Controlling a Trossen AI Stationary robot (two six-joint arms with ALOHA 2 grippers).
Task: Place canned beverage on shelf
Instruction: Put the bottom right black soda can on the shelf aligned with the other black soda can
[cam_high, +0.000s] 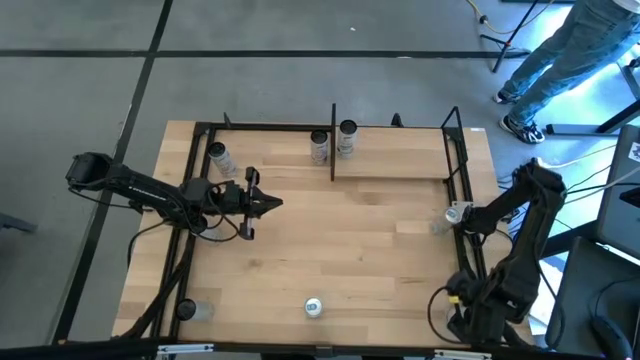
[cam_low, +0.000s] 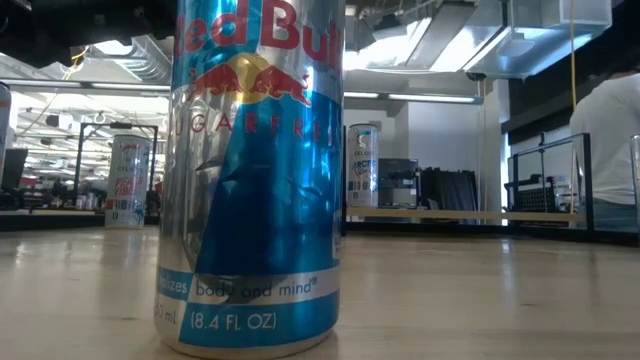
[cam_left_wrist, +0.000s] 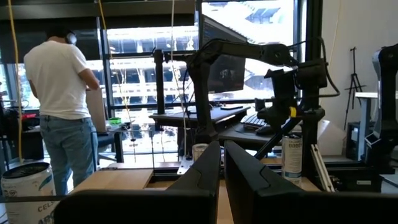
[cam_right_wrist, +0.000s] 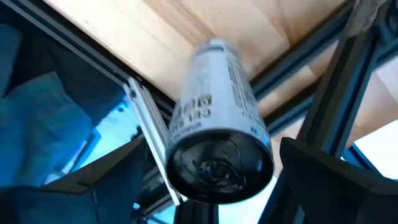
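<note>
We see a grey floor with dark seams around the light wooden table (cam_high: 330, 250), and a person (cam_high: 560, 60) in jeans stands beyond its far right corner. The shelf (cam_high: 395, 165) runs along the table's far edge, framed by black uprights, with 2 cans (cam_high: 332, 143) near the middle of that edge. Nearer than the shelf, the left hand (cam_high: 272, 203) is clenched on nothing, fingertips together. At the table's right edge, the right hand (cam_high: 447, 218) is open above a pale canned beverage (cam_right_wrist: 217, 124) with lettering we cannot read. By the table's near edge stands a blue-and-silver can (cam_low: 255, 175) reading "Red Bull", "SUGARFREE", "8.4 FL OZ".
</note>
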